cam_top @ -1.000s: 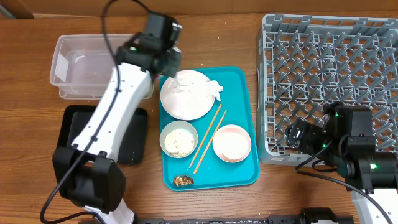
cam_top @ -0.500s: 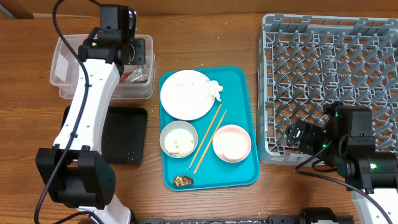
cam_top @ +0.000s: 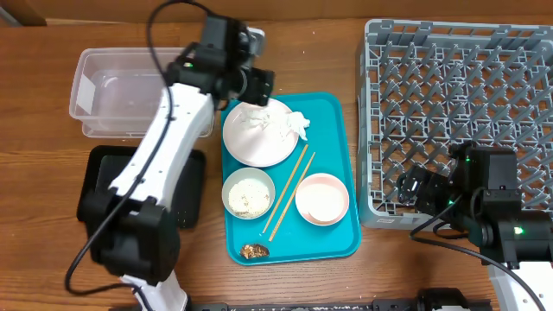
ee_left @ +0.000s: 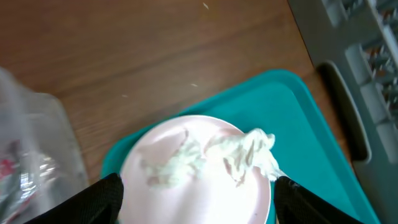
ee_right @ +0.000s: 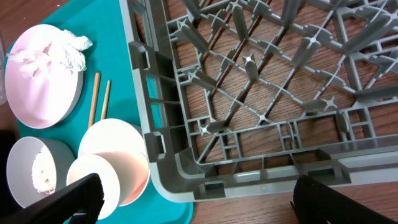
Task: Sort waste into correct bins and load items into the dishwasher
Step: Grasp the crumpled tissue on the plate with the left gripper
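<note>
Overhead, napkin (cam_top: 296,125) at plate (cam_top: 255,142) rim, rack (cam_top: 370,173) wall just beside tray (cam_top: 333,147) edge

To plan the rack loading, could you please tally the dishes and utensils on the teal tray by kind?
Plates: 1 (white plate)
Bowls: 2 (grey bowl, pink bowl)
Cups: 1
Chopsticks: 2
Total: 6

Just beside teal tray (cam_top: 339,130), dish rack (cam_top: 366,130)
</note>
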Available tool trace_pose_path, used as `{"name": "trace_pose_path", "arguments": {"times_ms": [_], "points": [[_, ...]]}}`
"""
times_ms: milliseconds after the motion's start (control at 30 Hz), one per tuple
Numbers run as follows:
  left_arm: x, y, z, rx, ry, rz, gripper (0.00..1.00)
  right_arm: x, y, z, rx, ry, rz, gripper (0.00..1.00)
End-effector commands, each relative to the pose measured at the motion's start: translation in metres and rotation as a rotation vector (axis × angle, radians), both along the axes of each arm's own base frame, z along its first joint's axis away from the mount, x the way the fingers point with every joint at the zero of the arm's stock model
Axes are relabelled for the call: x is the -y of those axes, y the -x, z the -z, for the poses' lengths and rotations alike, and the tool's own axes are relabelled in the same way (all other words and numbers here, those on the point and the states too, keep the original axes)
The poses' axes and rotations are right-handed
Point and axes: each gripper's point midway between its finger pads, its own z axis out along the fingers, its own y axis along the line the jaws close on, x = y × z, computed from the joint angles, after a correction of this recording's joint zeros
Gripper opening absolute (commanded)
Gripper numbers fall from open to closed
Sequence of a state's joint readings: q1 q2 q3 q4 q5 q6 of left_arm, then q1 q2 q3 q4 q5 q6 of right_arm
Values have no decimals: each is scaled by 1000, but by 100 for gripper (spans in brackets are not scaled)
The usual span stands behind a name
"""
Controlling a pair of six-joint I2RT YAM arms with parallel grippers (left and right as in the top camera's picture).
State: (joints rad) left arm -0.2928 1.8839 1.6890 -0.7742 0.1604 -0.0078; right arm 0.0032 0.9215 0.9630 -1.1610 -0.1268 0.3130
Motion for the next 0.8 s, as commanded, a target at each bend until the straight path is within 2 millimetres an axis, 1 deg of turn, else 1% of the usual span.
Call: {"name": "trace_pose_path", "arguments": {"times_ms": [0, 100, 133, 167, 300, 367, 433, 533, 567, 667, 700, 767], "points": [[6, -6, 47, -50, -122, 18, 78, -1, -5, -11, 32, -2, -9, 100], [1, -10, 74, -83, -181, -1, 79, -1, -5, -11, 31, -2, -9, 100], [1, -11, 80, -92, -184, 0, 79, -1, -5, -11, 31, -2, -9, 100], [1, -11, 91, -113, -191, 2, 79, -1, -5, -11, 32, -2, -9, 100], [-1, -8, 124, -175, -215, 6, 79, -1, -5, -11, 32, -2, -9, 100], [-2, -5, 138, -207, -229, 7, 72, -1, -5, -11, 32, -2, -9, 100], [-5, 2, 147, -248, -243, 10, 58, -1, -5, -11, 31, -2, -9, 100], [-6, 6, 149, -264, -249, 12, 45, -1, -5, -11, 31, -2, -9, 100], [-6, 7, 149, -269, -250, 12, 38, -1, -5, -10, 28, -2, -9, 100], [-8, 12, 151, -291, -257, 14, 9, -1, -4, -9, 23, -2, -9, 100], [-8, 14, 151, -296, -260, 14, 4, -1, -4, -9, 23, -2, -9, 100], [-9, 16, 152, -307, -264, 15, 4, -1, -4, -9, 22, -2, -9, 100]]}}
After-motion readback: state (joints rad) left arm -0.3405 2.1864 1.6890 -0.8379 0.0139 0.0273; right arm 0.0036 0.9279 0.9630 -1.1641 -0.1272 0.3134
